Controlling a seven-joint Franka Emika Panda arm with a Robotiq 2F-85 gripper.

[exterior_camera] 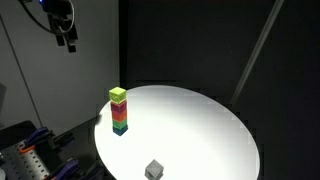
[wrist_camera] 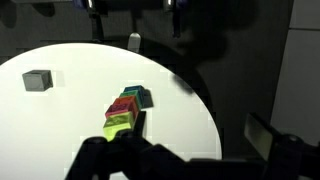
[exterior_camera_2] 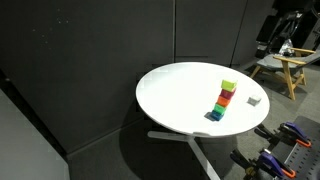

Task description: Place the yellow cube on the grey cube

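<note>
Currently | yellow cube (exterior_camera: pixel 118 95) tops upright stack (exterior_camera: pixel 119 120) | grey cube (exterior_camera: pixel 153 170) apart | pincer (exterior_camera: pixel 68 42) spread, aloft

arm: raised high | gripper (exterior_camera: pixel 68 42): jaws apart (pointing down)

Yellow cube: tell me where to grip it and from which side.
Pinch two opposite side faces of the yellow cube, coming straight down from above: it tops the stack upright, sides exposed; a sideways approach could topple it.
</note>
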